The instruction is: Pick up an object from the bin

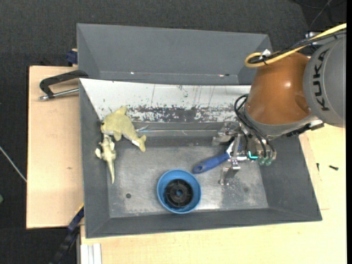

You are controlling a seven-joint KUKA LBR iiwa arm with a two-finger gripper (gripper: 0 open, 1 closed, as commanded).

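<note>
The hand [234, 161] sits low by the bin's [286, 202] right wall, touching one end of a blue stick-like piece [210, 163] (the nearest thing to grasp); wide or narrow, I cannot tell.

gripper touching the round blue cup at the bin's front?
Apart. The camera view shows bare bin floor between the gripper and the round blue cup; the gripper sits by the right end of a blue stick-like piece.

Grey bin [286, 194] from above: gripper [233, 161] low at right, meeting a blue elongated piece [209, 164]; blue round cup [178, 191] front centre; pale yellow toy animal [122, 126] and slimmer pale toy [107, 152] at left
</note>
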